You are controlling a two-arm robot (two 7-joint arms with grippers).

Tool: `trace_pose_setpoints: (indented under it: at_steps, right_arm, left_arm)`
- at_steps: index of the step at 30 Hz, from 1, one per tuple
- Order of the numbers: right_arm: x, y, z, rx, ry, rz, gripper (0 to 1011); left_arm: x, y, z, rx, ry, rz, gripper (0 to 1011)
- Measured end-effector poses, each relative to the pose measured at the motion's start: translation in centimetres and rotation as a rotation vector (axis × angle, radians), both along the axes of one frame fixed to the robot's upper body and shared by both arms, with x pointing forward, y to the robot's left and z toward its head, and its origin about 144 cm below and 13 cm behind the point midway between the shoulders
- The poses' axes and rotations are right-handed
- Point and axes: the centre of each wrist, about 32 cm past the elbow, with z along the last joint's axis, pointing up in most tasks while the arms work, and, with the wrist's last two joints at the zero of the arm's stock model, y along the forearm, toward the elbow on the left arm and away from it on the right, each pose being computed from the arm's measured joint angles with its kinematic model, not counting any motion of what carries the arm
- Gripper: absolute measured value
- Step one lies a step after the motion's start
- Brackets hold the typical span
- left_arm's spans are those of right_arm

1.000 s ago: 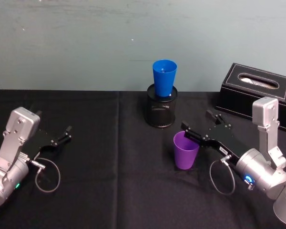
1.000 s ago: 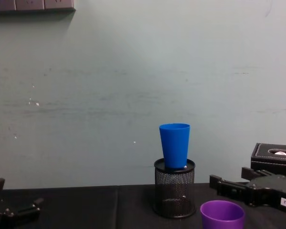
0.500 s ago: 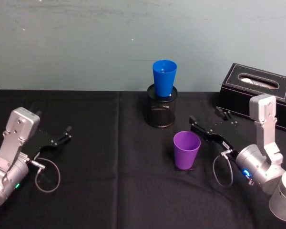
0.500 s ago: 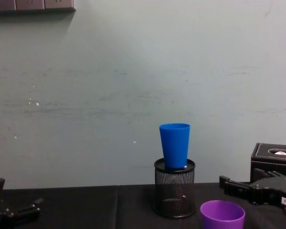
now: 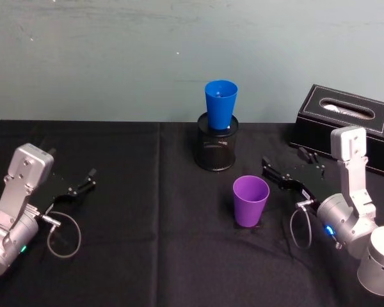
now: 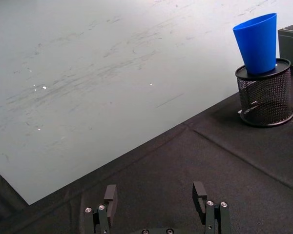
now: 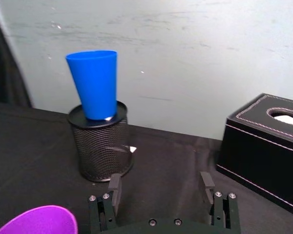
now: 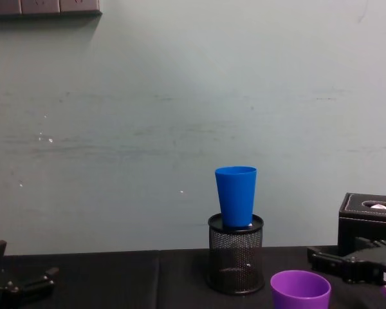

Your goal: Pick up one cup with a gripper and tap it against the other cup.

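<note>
I take the purple cup as my landmark: it stands upright on the black table, mouth up, with nothing gripping it. Just to its right sits my right gripper, low over the cloth, fingers spread wide and empty, clear of the cup's wall; its tips point toward the back of the table. In the right wrist view the cup's rim shows beside the open fingers. Well to the left of the purple cup, my left gripper rests low on the table, also spread open and holding nothing. Behind the purple cup, a little to its left, stands the mesh holder, and the blue cup sits upright on its flat closed top, leaning slightly. Behind and to the right of the purple cup, past my right gripper, is a black tissue box against the wall.
</note>
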Motion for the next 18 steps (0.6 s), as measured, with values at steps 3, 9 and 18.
trace_pose_setpoints:
  at_steps: [3,9,18]
  right_arm:
    - [-0.02,0.08,-0.04,-0.003,0.011,-0.022,1004]
    - [0.0,0.2,-0.04,-0.021,0.038,-0.052,1004]
    - [-0.01,0.43,0.19,-0.05,0.071,-0.079,1004]
  left_arm:
    - [0.0,0.0,0.0,0.0,0.0,0.0,1011]
    - [0.0,0.0,0.0,0.0,0.0,0.0,1011]
    - [0.0,0.0,0.0,0.0,0.0,0.0,1011]
